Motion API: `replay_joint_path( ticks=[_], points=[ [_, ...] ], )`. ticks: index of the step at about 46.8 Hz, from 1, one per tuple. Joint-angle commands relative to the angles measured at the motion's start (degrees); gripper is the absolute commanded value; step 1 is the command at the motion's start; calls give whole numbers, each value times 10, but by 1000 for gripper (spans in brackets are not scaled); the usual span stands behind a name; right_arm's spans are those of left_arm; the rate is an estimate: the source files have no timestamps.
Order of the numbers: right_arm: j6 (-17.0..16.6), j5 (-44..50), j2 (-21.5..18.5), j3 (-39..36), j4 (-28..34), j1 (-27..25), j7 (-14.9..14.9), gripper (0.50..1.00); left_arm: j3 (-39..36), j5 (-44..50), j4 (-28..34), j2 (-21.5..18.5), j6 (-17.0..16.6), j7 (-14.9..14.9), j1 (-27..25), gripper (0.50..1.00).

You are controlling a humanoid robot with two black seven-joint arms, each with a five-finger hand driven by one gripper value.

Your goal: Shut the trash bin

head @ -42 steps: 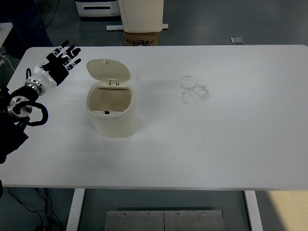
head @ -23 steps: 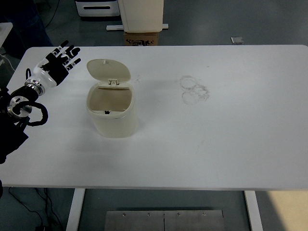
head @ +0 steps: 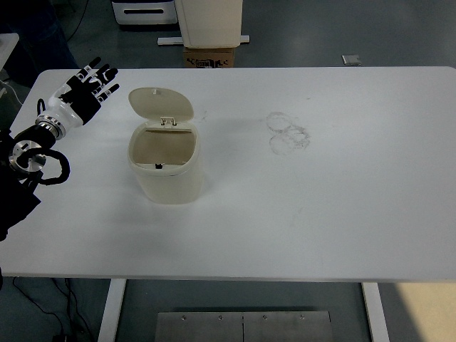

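Standing left of centre on the bench (head: 356,214), bin (head: 165,167) with lid (head: 161,104) hinged back; left hand (head: 84,92), fingers spread and empty, just left of lid, farther back.

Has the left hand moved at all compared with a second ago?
Yes, slightly. The left hand, fingers spread, has edged up toward the table's far edge, a little further from the open trash bin.
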State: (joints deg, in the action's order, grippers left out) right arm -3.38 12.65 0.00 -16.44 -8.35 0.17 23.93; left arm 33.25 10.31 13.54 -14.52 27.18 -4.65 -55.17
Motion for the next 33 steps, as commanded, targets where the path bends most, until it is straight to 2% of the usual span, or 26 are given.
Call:
replay_joint_path(
  ticks=[1,10,17,20,25,29,33],
  points=[
    [0,0,0,0,0,0,0,991,0,0,1,0,1,1,-1,1000],
    [0,0,0,0,0,0,0,991,0,-2,6,0,0,3,-7,1000],
    [0,0,0,0,0,0,0,991,0,-3,45,-11,-8,4,-9,1000],
    [0,0,0,0,0,0,0,991,-2,-4,68,-37,-11,6,-18,1000],
    [0,0,0,0,0,0,1,991,-4,-6,149,-85,-16,6,-21,1000],
    [0,0,0,0,0,0,1,991,-7,-7,205,-127,-40,7,-24,1000],
    [0,0,0,0,0,0,0,991,-21,-12,246,-153,-64,7,-33,1000]
  ],
)
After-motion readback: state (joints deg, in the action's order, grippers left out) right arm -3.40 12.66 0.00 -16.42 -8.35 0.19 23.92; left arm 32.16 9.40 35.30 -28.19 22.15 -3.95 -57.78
